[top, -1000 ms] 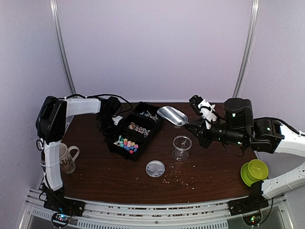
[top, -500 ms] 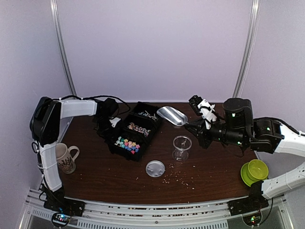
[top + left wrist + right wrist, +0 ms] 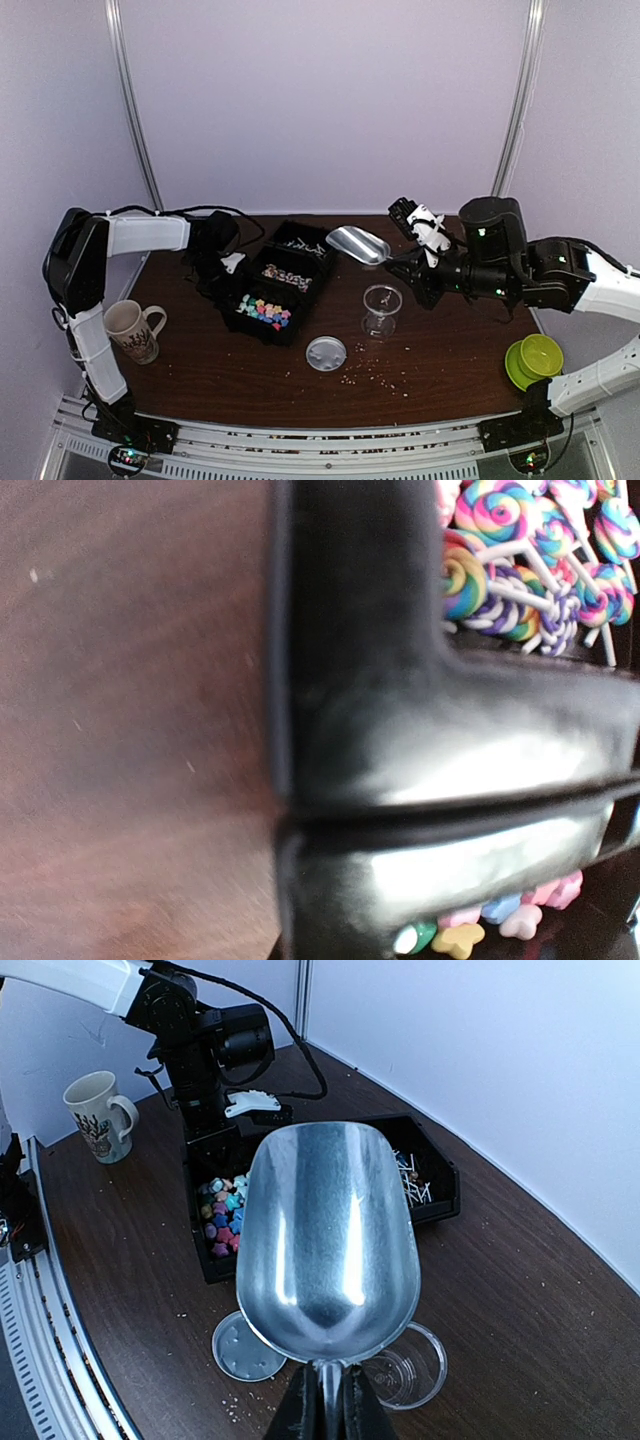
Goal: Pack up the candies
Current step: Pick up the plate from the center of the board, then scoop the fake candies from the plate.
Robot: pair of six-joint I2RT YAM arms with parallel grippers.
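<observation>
The candies point(image 3: 265, 311) are small multicoloured sweets in the near compartment of a black tray point(image 3: 312, 284); they also show in the right wrist view point(image 3: 221, 1222) and at the bottom of the left wrist view point(image 3: 500, 925). My left gripper point(image 3: 226, 263) sits at the tray's left rim; the tray wall point(image 3: 340, 680) fills its view and hides the fingers. My right gripper point(image 3: 408, 264) is shut on the handle of an empty metal scoop point(image 3: 358, 243), held in the air right of the tray above a clear cup point(image 3: 381, 306). The scoop point(image 3: 328, 1230) is level.
Swirl lollipops point(image 3: 530, 550) fill the middle compartment, and white sticks point(image 3: 408, 1175) the far one. A round lid point(image 3: 326, 353) lies near the cup, with pale crumbs point(image 3: 375, 372) beside it. A mug point(image 3: 130, 330) stands front left and a green bowl point(image 3: 532, 358) front right.
My left arm has swung to the left and the black tray has shifted a little toward the front with it. My right gripper with the scoop has moved slightly left.
</observation>
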